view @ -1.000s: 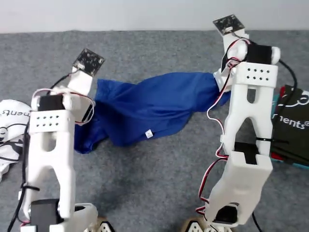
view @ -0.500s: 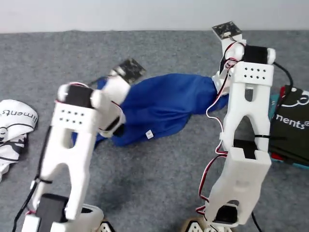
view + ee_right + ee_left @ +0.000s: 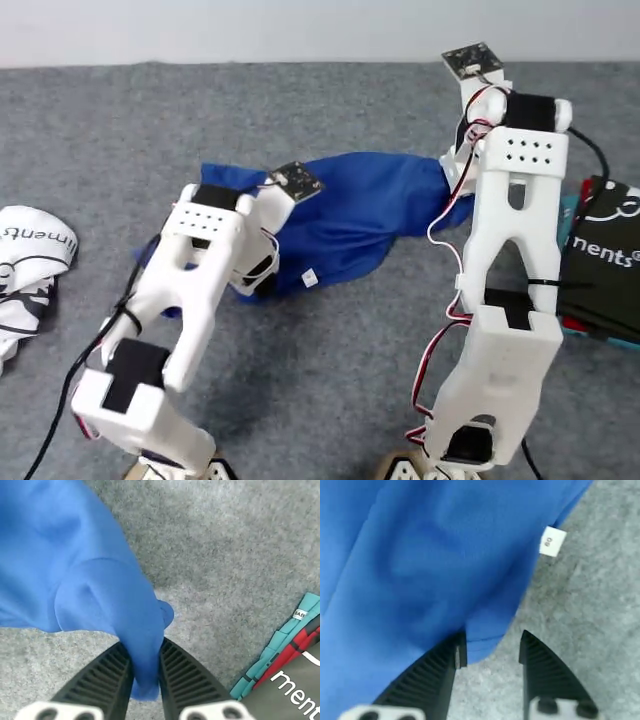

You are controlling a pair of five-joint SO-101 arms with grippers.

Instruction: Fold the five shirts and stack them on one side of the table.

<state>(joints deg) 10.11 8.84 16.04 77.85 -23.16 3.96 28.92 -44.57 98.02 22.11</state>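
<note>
Sprawling rumpled and unfolded across the middle of the grey worktop (image 3: 330, 400), the blue shirt (image 3: 350, 215) runs as one long bunched band between the two arms. A small white tag (image 3: 309, 278) sticks out from the shirt's near edge, on the side facing the arm bases.

The right hand (image 3: 146, 665) is at the shirt's right end. Its two ribbed fingers are drawn close together with a thick fold of the blue cloth pinched between them, and the cloth bulges out above the fingertips. In the high view this end of the shirt disappears behind the right arm's white wrist.

The left hand (image 3: 492, 645) is over the shirt's near edge, closer to its left end and just along from the tag (image 3: 552, 542). Its fingers stand well apart. One fingertip (image 3: 459, 647) is against the blue cloth (image 3: 420, 555), and the rounded hem pokes partway into the gap. The other fingertip is over bare worktop just off the shirt, so nothing is clamped.

Well beyond the shirt's left end lies a crumpled white shirt (image 3: 30, 260) with dark lettering. Past the shirt's right end, near the right hand, sits a folded stack (image 3: 605, 260): a dark garment with white print on top, with red and teal layers showing beneath it (image 3: 280, 680).
</note>
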